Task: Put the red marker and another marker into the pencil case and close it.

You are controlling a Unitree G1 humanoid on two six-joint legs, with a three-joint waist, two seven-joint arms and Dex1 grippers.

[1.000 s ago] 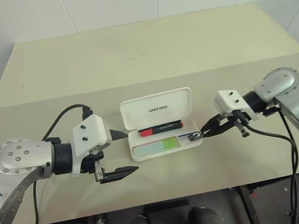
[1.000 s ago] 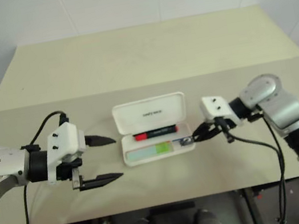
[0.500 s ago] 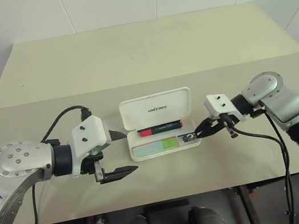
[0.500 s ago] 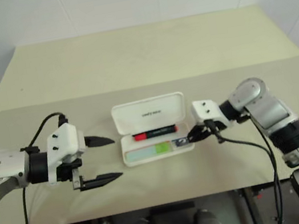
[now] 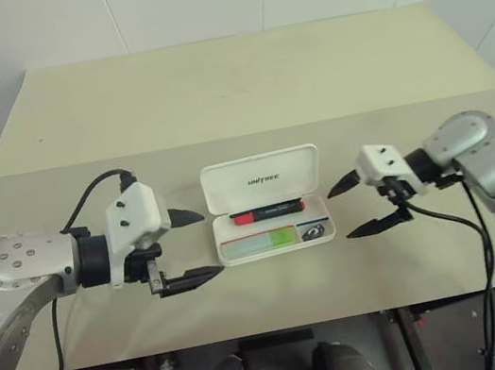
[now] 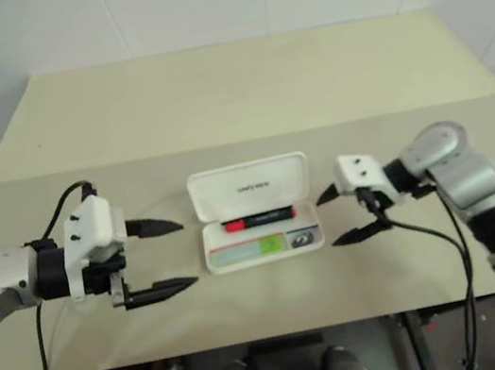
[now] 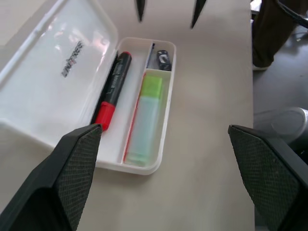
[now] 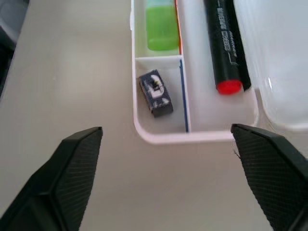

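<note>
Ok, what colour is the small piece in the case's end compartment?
Dark navy blue small piece with white markings, best in the right wrist view.

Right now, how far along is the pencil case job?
Done: the red marker and the green marker both lie inside the pencil case, alongside a small dark piece. In hand: nothing; the left gripper and right gripper are open, flanking the case. Left: the lid stands open and needs closing.

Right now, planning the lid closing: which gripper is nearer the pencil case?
Right. The right gripper hangs open just off the pencil case; the left gripper waits farther off its other end.
</note>
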